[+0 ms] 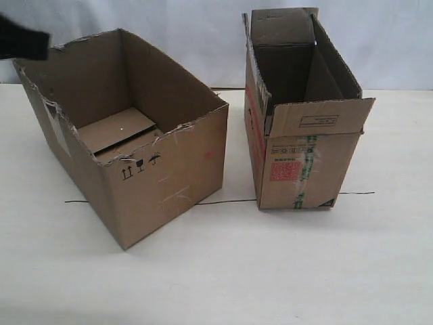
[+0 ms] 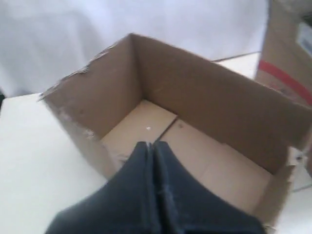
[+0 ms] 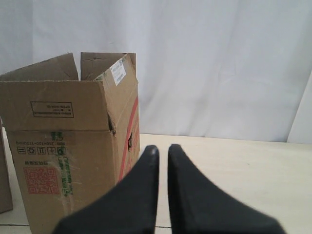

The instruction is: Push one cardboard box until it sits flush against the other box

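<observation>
Approaching stage: left gripper (image 2: 152,145), jaws pressed together, empty, hovers to the left of the cardboard box (image 1: 128,159), a gap from the other box (image 1: 301,115). Right gripper (image 3: 162,148), slightly parted, holds nothing. Next, judged: push the outer wall sideways.

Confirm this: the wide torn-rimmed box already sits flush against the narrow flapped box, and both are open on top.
Not flush. The exterior view shows bare table between the wide box and the narrow box. Both are open on top.

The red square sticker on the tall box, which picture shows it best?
The right wrist view shows the red square label best: it faces that camera, big and sharp, beside the green-printed tape. The exterior view shows it too, but smaller. The left wrist view catches only a corner of the other box, not the label.
</observation>
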`<state>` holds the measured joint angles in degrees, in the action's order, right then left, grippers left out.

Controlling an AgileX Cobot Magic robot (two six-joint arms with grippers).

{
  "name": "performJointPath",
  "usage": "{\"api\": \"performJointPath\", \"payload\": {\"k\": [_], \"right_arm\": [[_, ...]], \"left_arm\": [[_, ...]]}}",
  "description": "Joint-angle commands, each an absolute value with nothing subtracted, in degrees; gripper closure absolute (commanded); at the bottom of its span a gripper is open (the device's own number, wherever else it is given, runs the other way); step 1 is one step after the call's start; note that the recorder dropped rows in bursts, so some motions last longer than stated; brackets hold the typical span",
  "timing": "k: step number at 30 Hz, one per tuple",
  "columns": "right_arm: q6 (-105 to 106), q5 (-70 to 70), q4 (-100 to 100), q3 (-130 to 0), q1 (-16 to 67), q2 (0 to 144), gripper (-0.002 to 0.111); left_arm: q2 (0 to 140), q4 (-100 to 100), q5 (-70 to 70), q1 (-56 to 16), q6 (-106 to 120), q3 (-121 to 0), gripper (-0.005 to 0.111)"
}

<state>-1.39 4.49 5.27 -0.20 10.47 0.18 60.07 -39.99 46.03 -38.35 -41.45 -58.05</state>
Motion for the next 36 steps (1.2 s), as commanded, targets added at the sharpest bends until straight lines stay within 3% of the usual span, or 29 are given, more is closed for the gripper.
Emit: {"api": "performJointPath", "payload": {"k": [1,10,16,28,36], "right_arm": [[-1.2,4.5,5.1,0.0,10.1,0.0,0.103],[-1.2,4.5,5.1,0.0,10.1,0.0,0.103],[-1.2,4.5,5.1,0.0,10.1,0.0,0.103],[-1.2,4.5,5.1,0.0,10.1,0.0,0.103],[-1.2,4.5,5.1,0.0,10.1,0.0,0.103]], "left_arm": [[54.0,-45.0,35.4,-27.0,-54.6,-45.5,0.107],[53.6,-43.9,7.1,-1.3,-64.6,-30.1,0.107],[60.4,-44.3,-5.5,11.4,-65.4,-25.3,0.107],[91.5,-39.0,-34.3,13.4,-65.8,-30.1,0.107],[103.1,-36.5,-43.5,13.4,-67.6,-37.4,0.107]]}}
